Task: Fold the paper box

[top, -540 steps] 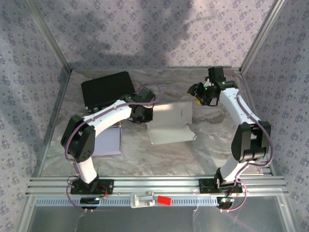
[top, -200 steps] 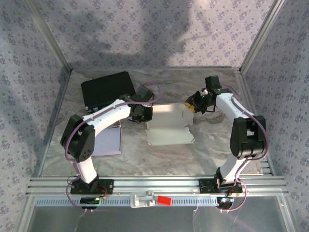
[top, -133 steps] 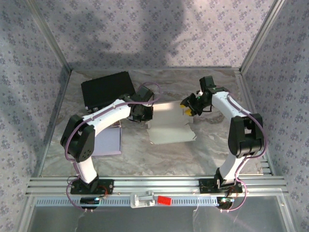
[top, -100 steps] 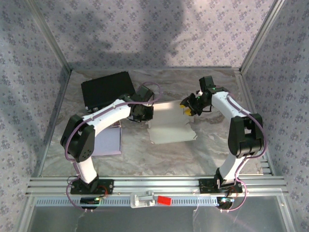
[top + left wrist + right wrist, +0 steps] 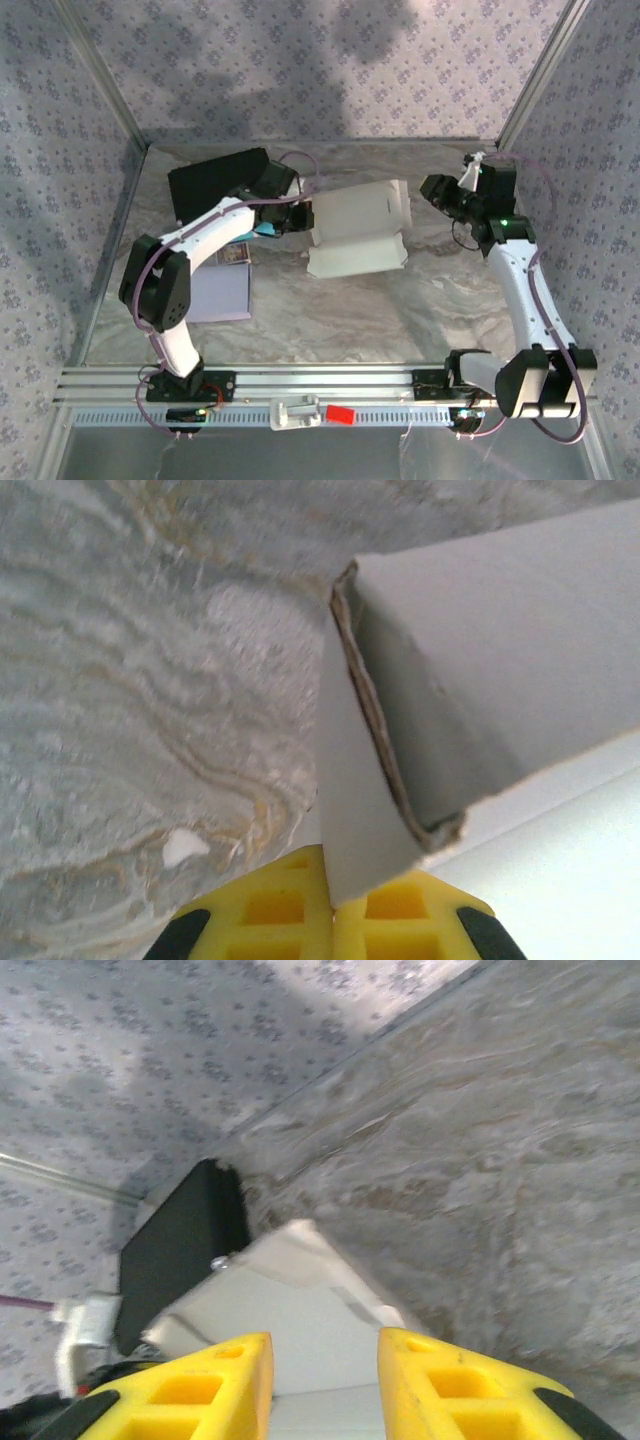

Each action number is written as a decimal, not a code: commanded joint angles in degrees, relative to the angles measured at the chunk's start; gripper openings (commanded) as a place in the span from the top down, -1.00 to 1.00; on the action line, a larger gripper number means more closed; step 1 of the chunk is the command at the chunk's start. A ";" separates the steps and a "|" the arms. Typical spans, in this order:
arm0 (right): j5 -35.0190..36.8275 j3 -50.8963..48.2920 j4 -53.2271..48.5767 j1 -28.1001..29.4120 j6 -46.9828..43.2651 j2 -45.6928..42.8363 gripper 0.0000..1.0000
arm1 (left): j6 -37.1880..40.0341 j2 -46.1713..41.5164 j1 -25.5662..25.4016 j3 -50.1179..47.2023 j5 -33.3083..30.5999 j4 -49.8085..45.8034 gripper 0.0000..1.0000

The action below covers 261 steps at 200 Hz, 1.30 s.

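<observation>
Paper box [image 5: 358, 230] mid-frame is clamped at a flap by jaws of the left gripper [image 5: 333, 905]; jaws of the right gripper [image 5: 325, 1360] are spread apart.

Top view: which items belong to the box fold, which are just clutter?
Job: white paper box; left gripper, shut on it; right gripper, open.
Lying about: black rectangular case; lavender flat sheet; small red block.

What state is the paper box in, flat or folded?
Partly folded. The paper box has its far panel raised while the near panel lies flat; the left claw pinches one side flap.
</observation>
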 commanded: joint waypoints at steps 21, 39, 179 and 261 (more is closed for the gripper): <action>-10.30 -4.98 16.68 -4.93 -3.73 7.55 0.29 | 8.09 3.80 4.68 3.31 17.69 7.35 1.00; -19.62 -3.36 23.11 -6.37 -4.13 12.06 0.29 | 9.62 7.05 6.24 6.37 22.22 6.78 1.00; -33.13 9.28 14.21 -2.31 -11.76 20.81 0.25 | 10.16 16.76 8.51 15.57 28.07 1.93 1.00; -20.56 12.12 0.73 2.08 -24.82 19.05 0.22 | 11.41 14.92 7.98 14.86 27.41 1.03 1.00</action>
